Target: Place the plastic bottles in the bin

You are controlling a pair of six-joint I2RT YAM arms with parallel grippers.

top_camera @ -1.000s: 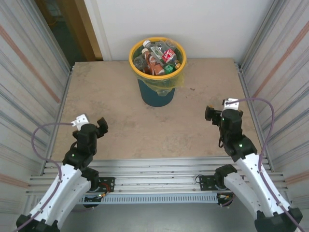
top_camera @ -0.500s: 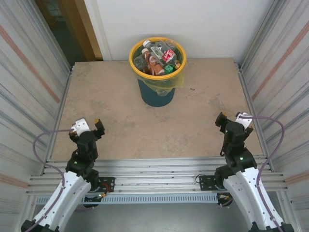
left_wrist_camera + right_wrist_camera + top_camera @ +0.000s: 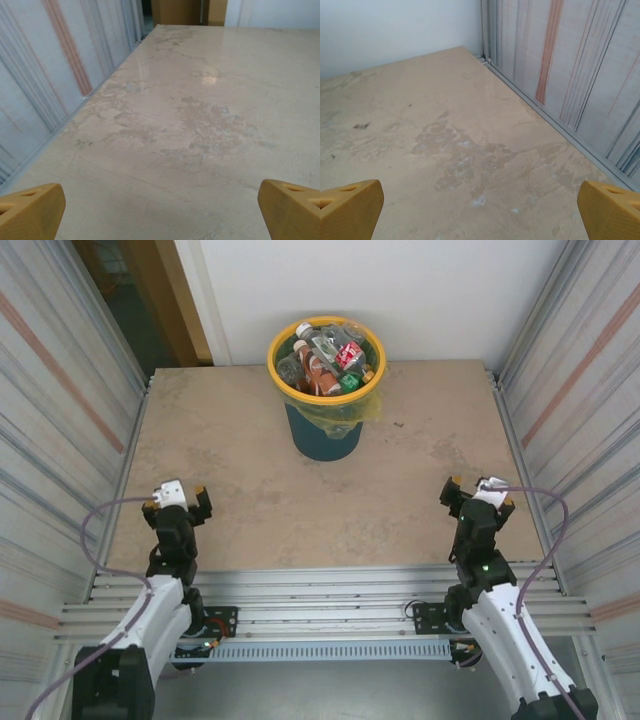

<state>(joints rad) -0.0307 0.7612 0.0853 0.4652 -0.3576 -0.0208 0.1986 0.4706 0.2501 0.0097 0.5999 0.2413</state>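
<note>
Several plastic bottles (image 3: 322,357), clear, brown and green with red and white labels, lie heaped inside the bin (image 3: 273,352), a dark teal tub with a yellow rim and a yellowish liner, at the back middle of the table. My left gripper (image 3: 175,501) sits low at the near left of the table, open, with bare tabletop between its yellow fingertips (image 3: 31,210). My right gripper (image 3: 480,495) sits low at the near right, also open, its yellow fingertips (image 3: 611,212) wide apart over bare table. Both are far from the bin.
Striped curtains close in the left and right sides of the beige table (image 3: 250,460). A white wall and a wooden door frame (image 3: 170,300) stand behind. A metal rail (image 3: 320,590) runs along the near edge by the arm bases.
Both arms have drawn back toward their bases and lowered. The left gripper moved left and nearer, the right gripper moved right and nearer. The bin and bottles have not moved.
</note>
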